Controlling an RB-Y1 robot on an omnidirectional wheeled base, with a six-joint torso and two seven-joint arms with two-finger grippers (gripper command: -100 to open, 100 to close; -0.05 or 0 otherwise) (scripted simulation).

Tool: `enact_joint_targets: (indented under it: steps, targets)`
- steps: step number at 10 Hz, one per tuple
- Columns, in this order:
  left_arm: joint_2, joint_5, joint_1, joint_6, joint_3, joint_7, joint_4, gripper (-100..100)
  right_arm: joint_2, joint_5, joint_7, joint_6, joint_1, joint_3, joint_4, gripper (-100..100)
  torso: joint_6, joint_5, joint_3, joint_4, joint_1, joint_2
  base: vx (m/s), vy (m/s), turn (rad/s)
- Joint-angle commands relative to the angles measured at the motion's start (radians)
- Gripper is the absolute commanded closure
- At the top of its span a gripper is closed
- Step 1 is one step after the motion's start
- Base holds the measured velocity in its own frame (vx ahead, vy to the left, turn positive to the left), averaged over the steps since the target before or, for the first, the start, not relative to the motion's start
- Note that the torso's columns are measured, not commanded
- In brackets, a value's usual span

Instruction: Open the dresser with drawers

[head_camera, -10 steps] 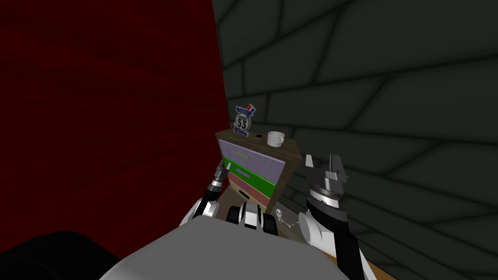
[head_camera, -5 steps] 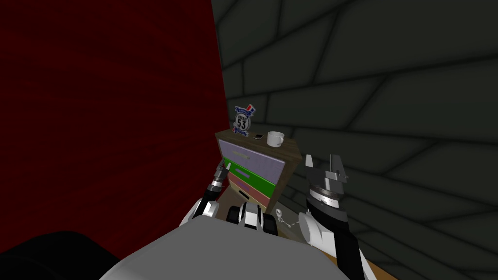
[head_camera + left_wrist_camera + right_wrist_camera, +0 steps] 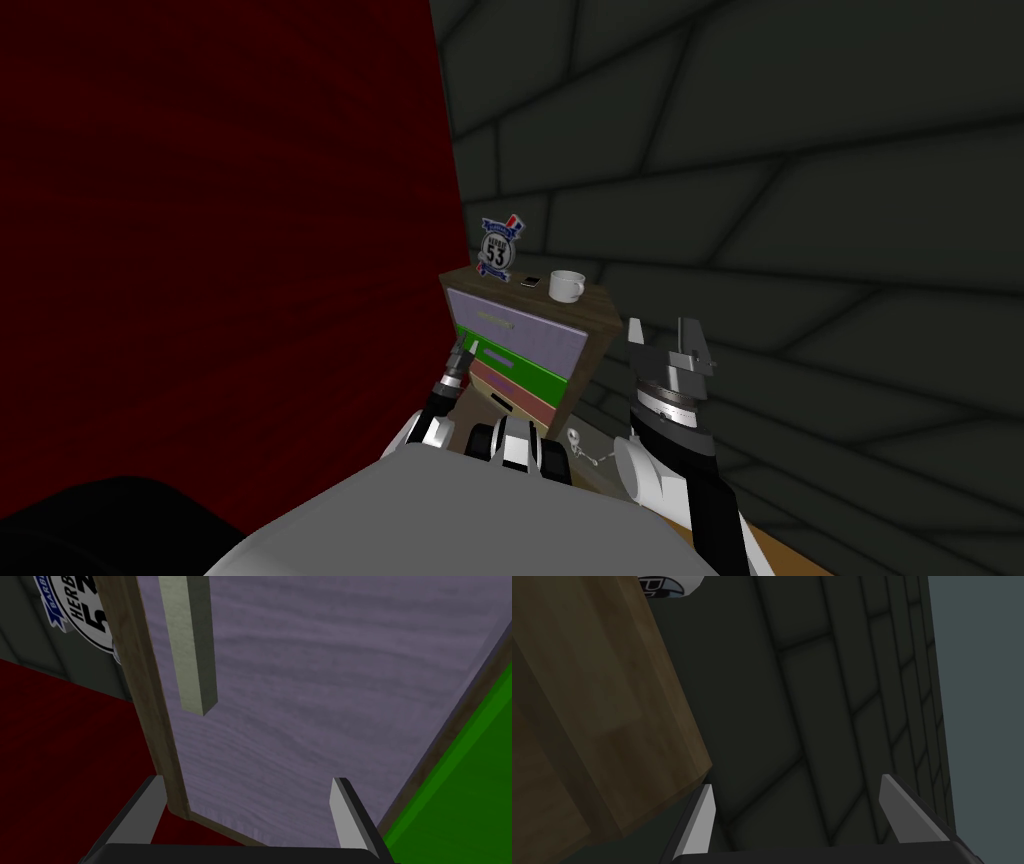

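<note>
A dark red wall runs down the left side. Beside it the left end effector reaches the near left edge of the dresser, at the level where the lilac top drawer meets the green second drawer. In the left wrist view its fingers stand wide apart and hold nothing. They straddle the lower corner of the lilac front and the wooden frame edge, with the drawer's pale bar handle further ahead.

The dresser stands in the corner where the red wall meets a dark tiled wall, and a pinkish third drawer and a tan bottom drawer complete its front (all four fronts appear shut). On top, from left to right, are a round "53" sign, a small dark object and a white mug.

The right end effector is raised just right of the dresser, its fingers also spread wide and empty beside the wooden side panel.
</note>
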Motion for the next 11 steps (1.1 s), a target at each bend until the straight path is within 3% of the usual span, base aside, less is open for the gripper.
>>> enact_joint_targets:
  steps: [1, 11]
  targets:
    - [-0.003, -0.001, -0.010, -0.007, -0.008, -0.001, 0.046, -100, 0.000, 0.000, 0.000, 0.000, 0.000, 0.000, 0.000, 0, 0.000, 0.000, 0.000, 0.000, 0.000, 0.000, 0.006, 0.020, -0.033]
    - [-0.022, -0.009, -0.057, -0.026, -0.049, -0.011, 0.249, -100, 0.000, 0.000, 0.000, 0.000, 0.000, 0.000, 0.000, 0, 0.000, 0.000, 0.000, 0.000, 0.000, 0.000, 0.009, 0.025, -0.048]
